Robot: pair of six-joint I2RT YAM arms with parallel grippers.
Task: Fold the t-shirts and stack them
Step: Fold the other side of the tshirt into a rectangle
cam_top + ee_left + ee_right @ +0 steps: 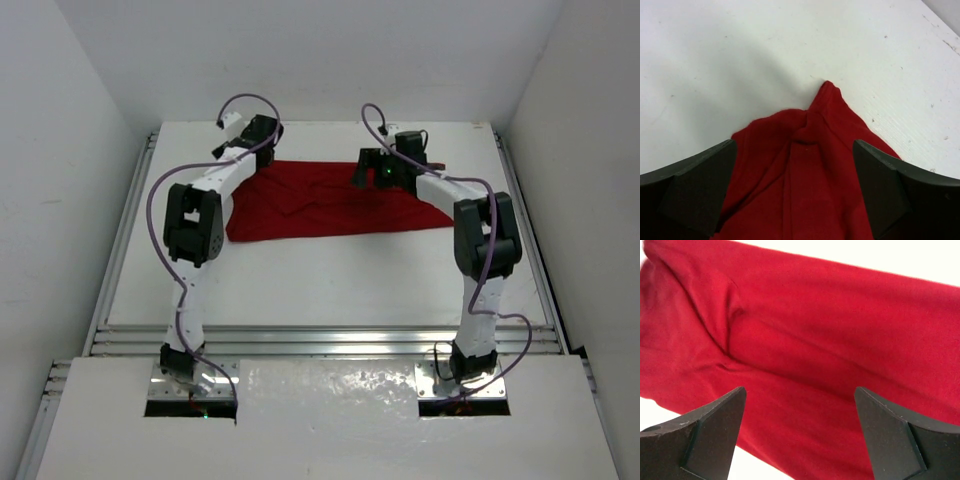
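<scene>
White table bears red t-shirt; we poise left gripper, right gripper agape over far edge, empty, likely to pinch for fold.

The t-shirt is soft dark red cloth, matt, with a fine knit and loose creases. The table has a matt white top, faintly grained and flecked with small dark scuffs. Along its near edge run rails of brushed, silvery metal. The near panel is glossy white and catches the light. The fingers of the left gripper and of the right gripper look like matt black plastic, smooth-faced.
</scene>
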